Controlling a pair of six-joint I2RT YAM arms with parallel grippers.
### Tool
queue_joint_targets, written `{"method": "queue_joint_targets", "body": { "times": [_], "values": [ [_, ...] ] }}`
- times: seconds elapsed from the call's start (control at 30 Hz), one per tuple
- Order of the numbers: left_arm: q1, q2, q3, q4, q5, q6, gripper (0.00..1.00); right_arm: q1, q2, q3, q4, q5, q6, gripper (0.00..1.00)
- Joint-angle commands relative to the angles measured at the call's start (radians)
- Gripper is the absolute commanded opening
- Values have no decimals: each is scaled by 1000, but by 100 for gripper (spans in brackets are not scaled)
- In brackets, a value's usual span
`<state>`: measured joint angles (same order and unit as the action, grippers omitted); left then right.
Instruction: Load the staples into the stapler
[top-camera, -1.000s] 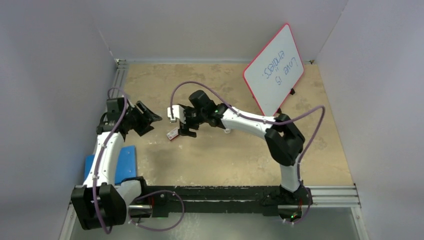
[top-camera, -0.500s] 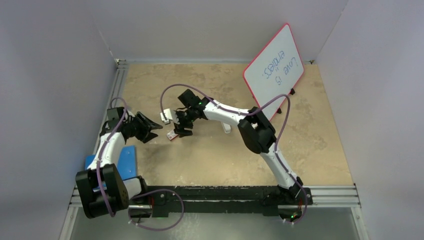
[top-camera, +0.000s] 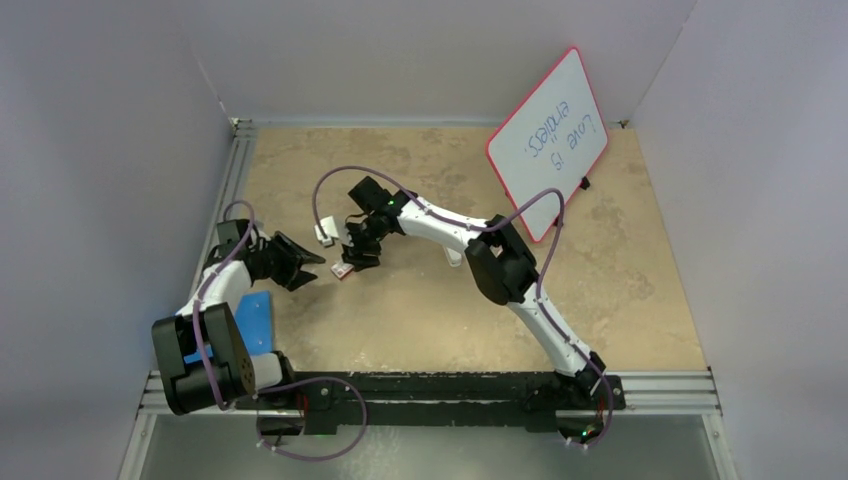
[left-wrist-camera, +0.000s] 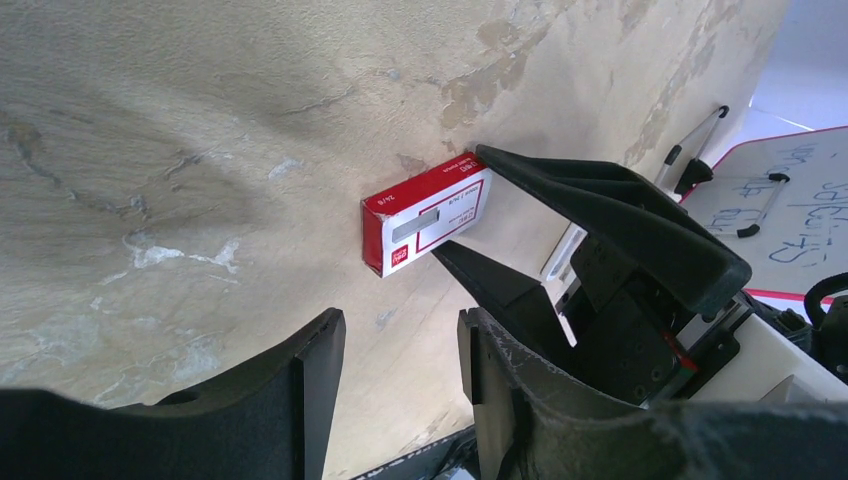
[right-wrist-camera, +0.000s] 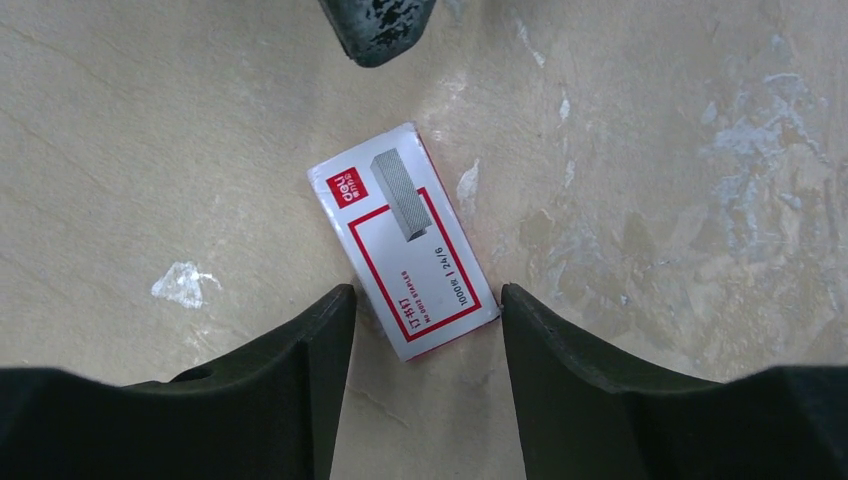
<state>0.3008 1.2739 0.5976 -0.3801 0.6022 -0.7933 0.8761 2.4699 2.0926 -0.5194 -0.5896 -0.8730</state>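
The staples are a red-and-white box (right-wrist-camera: 405, 240) lying flat on the tan table, also visible as the box (top-camera: 342, 270) (left-wrist-camera: 425, 215). My right gripper (right-wrist-camera: 425, 297) is open and low over the box's near end. One finger stands on each side of the box, and the right finger touches its corner. My left gripper (left-wrist-camera: 400, 350) is open and holds nothing. It sits just left of the box, seen as the left gripper (top-camera: 310, 262). The stapler (left-wrist-camera: 562, 255) shows only as a slim white bar behind the right gripper's fingers (left-wrist-camera: 600, 200).
A red-framed whiteboard (top-camera: 548, 140) leans at the back right, with its stand's black-tipped feet showing. A blue flat object (top-camera: 250, 320) lies near the left arm's base. Grey walls close in the table on three sides.
The right gripper has moved left and down onto the staples box, and its jaws have narrowed. The left gripper has dropped lower towards the box and narrowed too.
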Motion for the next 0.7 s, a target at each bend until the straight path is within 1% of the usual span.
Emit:
{"method": "queue_joint_targets", "body": {
  "times": [0.0, 0.13, 0.3, 0.5, 0.6, 0.67],
  "values": [
    [7, 17, -3, 60, 42, 2, 46, 1, -17, 31, -77, -11, -34, 59],
    [8, 31, -14, 78, 50, 0, 46, 1, -17, 28, -93, -34, -43, 57],
    [7, 38, -38, 112, 82, 14, 45, 1, -54, -28, -44, -35, -15, 50],
    [-4, 83, -70, 165, 146, 27, 45, 1, -155, -186, 23, -45, 13, 44],
    [-44, 96, -81, 200, 156, 10, 46, 0, -225, -306, 68, -47, 56, 43],
    [-97, 106, -76, 224, 158, 2, 48, 1, -277, -403, 117, -44, 100, 43]
  ]
}}
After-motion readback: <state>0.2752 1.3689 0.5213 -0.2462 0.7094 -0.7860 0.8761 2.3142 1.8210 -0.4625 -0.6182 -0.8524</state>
